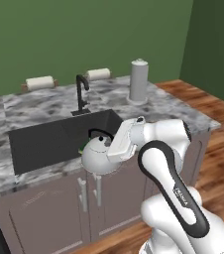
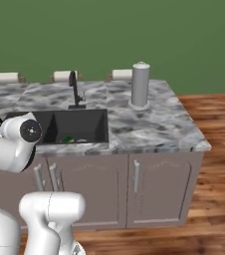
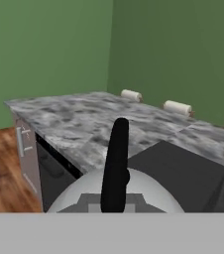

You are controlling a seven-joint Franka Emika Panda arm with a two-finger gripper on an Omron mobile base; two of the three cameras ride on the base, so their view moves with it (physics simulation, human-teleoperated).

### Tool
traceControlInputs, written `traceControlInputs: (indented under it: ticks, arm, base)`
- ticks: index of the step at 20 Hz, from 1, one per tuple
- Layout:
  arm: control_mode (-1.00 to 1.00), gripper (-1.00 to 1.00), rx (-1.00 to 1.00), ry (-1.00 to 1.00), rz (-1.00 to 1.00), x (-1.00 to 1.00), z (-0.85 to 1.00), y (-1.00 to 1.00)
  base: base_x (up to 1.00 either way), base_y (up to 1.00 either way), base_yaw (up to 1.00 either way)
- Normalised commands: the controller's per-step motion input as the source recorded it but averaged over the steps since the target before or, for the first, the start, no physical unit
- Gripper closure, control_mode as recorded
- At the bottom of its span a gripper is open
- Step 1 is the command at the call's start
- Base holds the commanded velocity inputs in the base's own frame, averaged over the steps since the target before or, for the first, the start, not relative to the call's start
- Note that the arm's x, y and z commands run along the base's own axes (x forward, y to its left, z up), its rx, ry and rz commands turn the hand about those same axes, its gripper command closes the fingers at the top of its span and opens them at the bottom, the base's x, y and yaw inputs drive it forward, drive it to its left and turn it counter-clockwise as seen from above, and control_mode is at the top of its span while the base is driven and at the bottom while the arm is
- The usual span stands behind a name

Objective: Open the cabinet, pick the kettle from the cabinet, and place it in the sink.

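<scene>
From the left base view, a grey marbled counter [image 1: 183, 111] runs under a plain green wall, with wood floor off to the right. The black sink [image 1: 44, 141] is sunk into it, a slim black faucet [image 1: 81, 94] at its back edge. A small green thing lies low in the basin, just beside the kettle; I cannot tell what it is. The kettle [image 1: 98, 158] hangs at the sink's front rim, over the cabinet [image 1: 59, 208] doors, with the white hand pressed to its right side. The gripper [image 1: 115, 149] is pressed together on the kettle's black arched handle. Behind the sink, two paper rolls [image 1: 39, 82] sit on holders by the wall, and a tall grey canister [image 1: 139, 81] stands on the counter to the right, well apart from the arm.

From the right base view, the same counter and sink appear, with something green and pale on the basin floor. The canister stands near the sink's right side. The arm's white body covers the left end of the basin.

In the hand view, the kettle's silver dome lies directly below, its black handle [image 3: 116, 168] rising up the middle. The counter, the dark sink and the rolls lie past it.
</scene>
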Motion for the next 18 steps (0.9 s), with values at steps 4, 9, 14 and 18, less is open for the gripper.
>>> traceControlInputs:
  ticks: [4,9,14,18]
  arm:
    - [1.0,1.0,0.0,0.0,0.0,0.0,0.0,0.0]
    - [1.0,1.0,0.0,0.0,0.0,0.0,0.0,0.0]
    - [1.0,1.0,0.0,0.0,0.0,0.0,0.0,0.0]
    - [1.0,1.0,0.0,0.0,0.0,0.0,0.0,0.0]
  base:
    - [0.39,-0.33,0.14]
    - [0.37,-0.36,0.11]
    - [0.36,-0.41,0.06]
    - [0.37,-0.41,0.05]
